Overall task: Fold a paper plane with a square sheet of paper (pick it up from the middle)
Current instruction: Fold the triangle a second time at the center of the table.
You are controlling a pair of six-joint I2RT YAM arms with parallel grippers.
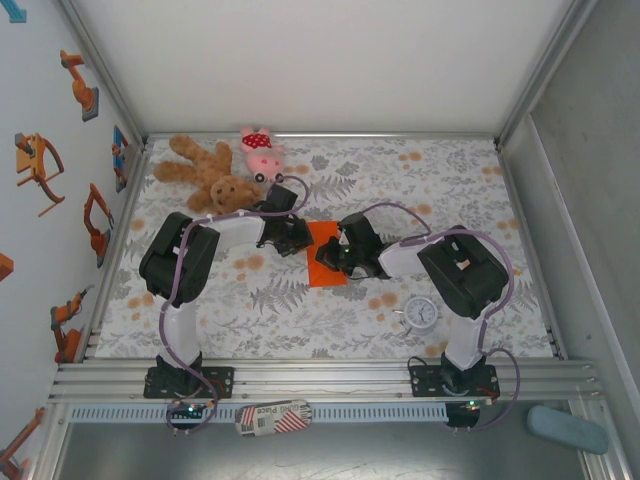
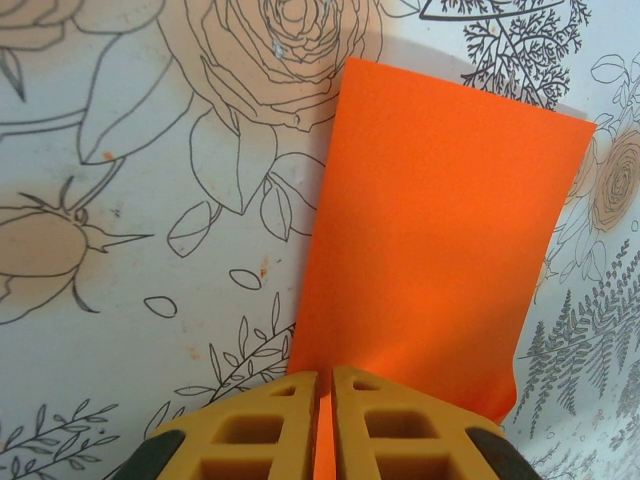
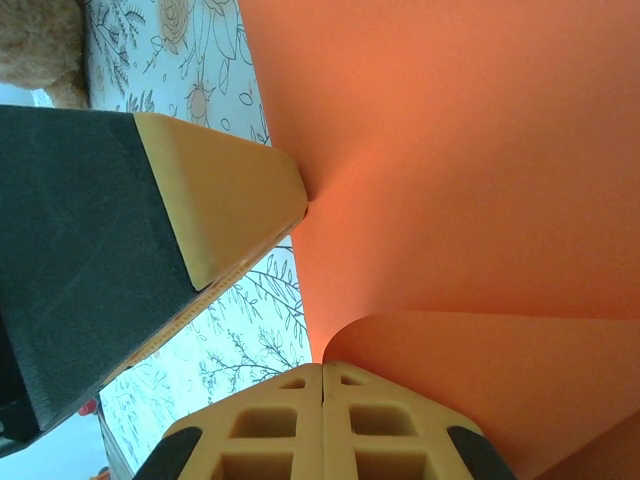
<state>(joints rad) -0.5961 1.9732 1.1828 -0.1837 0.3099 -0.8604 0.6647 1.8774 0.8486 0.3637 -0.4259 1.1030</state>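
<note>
The square sheet of paper [image 1: 323, 266], bright orange, is found near the middle of the table [image 1: 300, 312], between the two grippers. It is not laid flat. In the left wrist view it is seen as an upright oblong [image 2: 430, 240], narrower than it is tall and raised over the flowered cloth. In the right wrist view one part of it [image 3: 450, 150] is bent over in a soft curl.

The sheet's left edge is pinched by the left gripper [image 2: 325, 380]: its yellow fingers are drawn close, and the paper's edge is caught in the thin slit between them. The right gripper [image 3: 322, 385] is set at the sheet's right side. Its fingers are pressed fully together, and the curled edge of the paper is taken in at their seam. A finger [image 3: 225, 195] of the left gripper is seen there too, its tip touching the orange surface.

Farther out, a brown teddy bear [image 1: 213, 176] and a pink plush pig [image 1: 262, 152] are placed side by side near the table's far left corner. A small round white clock [image 1: 421, 313] is placed toward the near right edge, well apart from the sheet.
</note>
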